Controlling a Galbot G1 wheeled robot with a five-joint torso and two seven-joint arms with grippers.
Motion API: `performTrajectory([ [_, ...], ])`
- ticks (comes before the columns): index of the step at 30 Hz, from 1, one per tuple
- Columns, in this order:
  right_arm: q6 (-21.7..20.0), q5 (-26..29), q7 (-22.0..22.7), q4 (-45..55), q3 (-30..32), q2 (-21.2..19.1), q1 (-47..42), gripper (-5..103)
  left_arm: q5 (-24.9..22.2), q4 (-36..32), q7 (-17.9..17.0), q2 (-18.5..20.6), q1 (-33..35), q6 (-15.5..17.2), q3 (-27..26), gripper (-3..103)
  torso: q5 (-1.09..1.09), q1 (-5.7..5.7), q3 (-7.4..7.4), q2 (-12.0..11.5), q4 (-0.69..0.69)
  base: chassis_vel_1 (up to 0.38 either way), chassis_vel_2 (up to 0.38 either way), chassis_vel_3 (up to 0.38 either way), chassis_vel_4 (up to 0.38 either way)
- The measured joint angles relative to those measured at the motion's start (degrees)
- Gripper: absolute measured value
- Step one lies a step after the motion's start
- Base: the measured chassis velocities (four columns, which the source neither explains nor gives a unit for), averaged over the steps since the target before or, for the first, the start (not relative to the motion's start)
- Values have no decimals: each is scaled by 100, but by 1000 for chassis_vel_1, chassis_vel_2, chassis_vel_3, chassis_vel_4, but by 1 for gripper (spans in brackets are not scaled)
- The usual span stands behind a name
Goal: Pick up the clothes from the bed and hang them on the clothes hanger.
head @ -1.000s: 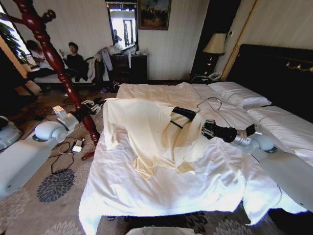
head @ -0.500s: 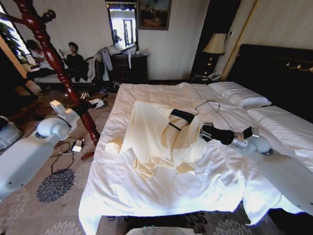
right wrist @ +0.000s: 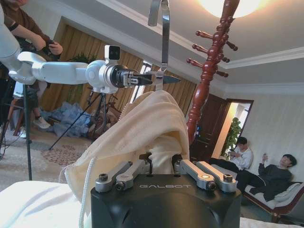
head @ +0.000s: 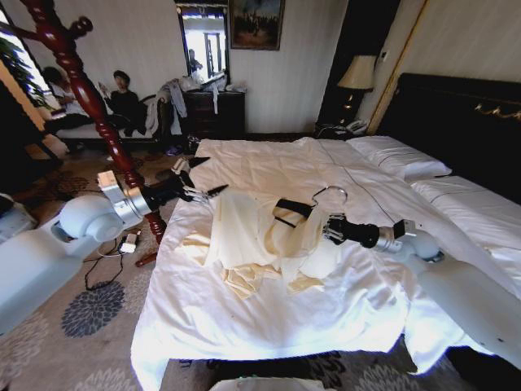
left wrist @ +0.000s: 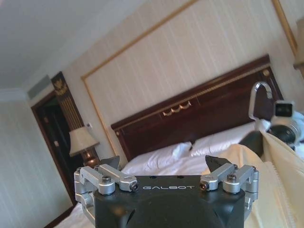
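Cream shirt (head: 256,236) lies in a rumpled heap on the white bed (head: 244,318), near the middle, its upper part lifted off the sheet and draped over the black hanger (head: 291,208). Hanger tilted; silver hook (head: 330,194) stands up clear of the cloth on the headboard side. Right tool (head: 330,229) reaches in from the robot's right, well above the sheet, pressed into the raised part of the shirt just below the hook. Right wrist view: its fingers (right wrist: 123,175) drawn in close together with cream cloth (right wrist: 152,128) bunched between them, hook (right wrist: 161,28) rising straight above; so clenched on the shirt at the hanger's neck. Whether it also pinches the hanger itself cannot be told. Left tool (head: 199,192) hangs over the bed's left edge, just beside the shirt heap but apart from it, pointing toward the hanger. Left wrist view: its fingers (left wrist: 107,168) spread wide, nothing between them; released. Shirt edge (left wrist: 280,180) and the hook (left wrist: 259,97) show beyond it, with the dark headboard (left wrist: 190,123) and pillows (left wrist: 161,154) behind. Red-brown wooden coat stand (head: 94,102) rises from the floor beside the bed, behind the left arm.
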Motion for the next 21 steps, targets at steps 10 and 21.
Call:
performTrajectory([
  [10,33,-176,-66,46,-22,16,90,15,601,39,278,102,-313,37,546,100,0,0,0,0,0,0,0,0,0],
  [21,56,-310,-59,157,-2,17,37,15,588,9,193,-319,-1475,326,1810,100,1,1,0,0,-2,0,0,0,0],
])
